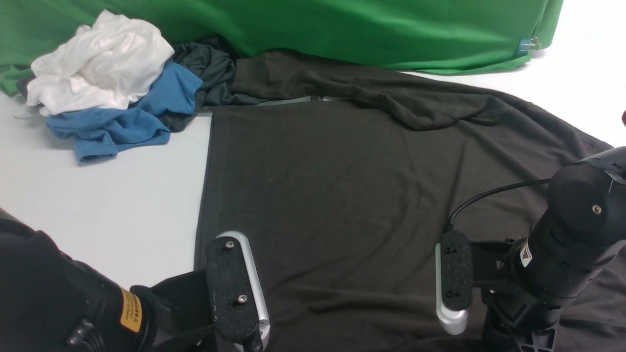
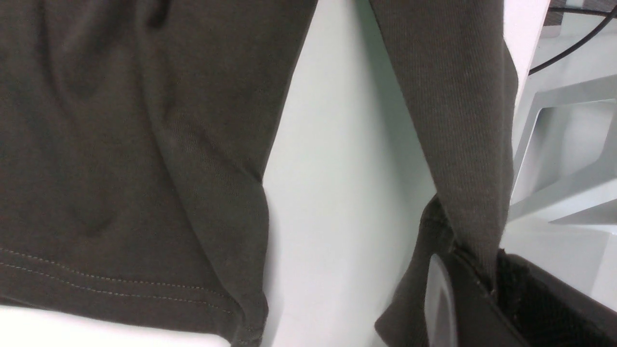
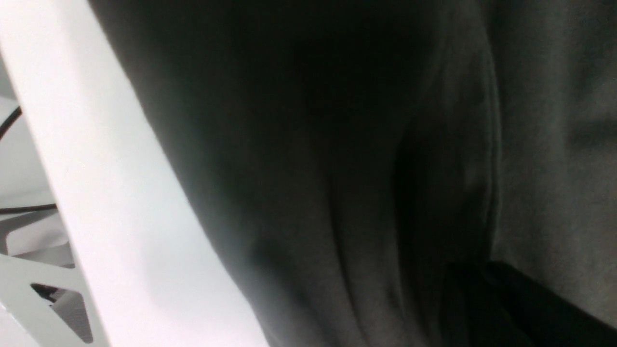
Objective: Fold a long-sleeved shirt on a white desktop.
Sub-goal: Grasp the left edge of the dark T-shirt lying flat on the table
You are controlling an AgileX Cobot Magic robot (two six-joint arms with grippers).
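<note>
Long-sleeved shirt: the long-sleeved shirt (image 1: 332,195) lies spread across the middle and right of the white desktop (image 1: 107,195). Its left edge runs straight away from the robot, and rumpled folds lie along its far side under the green backdrop (image 1: 342,29).

Left pincer: the left gripper (image 2: 482,284) is pressed together on a strip of the shirt's cloth. In the left wrist view the fabric runs into the gap between the two fingers (image 2: 462,308).

Shirt against left pincer: the left arm (image 1: 73,303) sits at the shirt's near left corner. The stitched hem lies near the pinched strip, with bare desktop between them.

Right pincer: the right gripper (image 3: 475,289) is pressed together, low on the near right part of the shirt.

Shirt against right pincer: folds of cloth gather at the dark finger (image 3: 520,308) and seem to be caught there. The right wrist view is too dark to be sure.

Right arm: the right arm (image 1: 572,244) stands over the shirt, with cloth on every side of it.

Far left: a white garment (image 1: 102,63), a blue garment (image 1: 127,117) and a dark grey garment (image 1: 205,63) are heaped together. The grey one touches the shirt's far left end.
</note>
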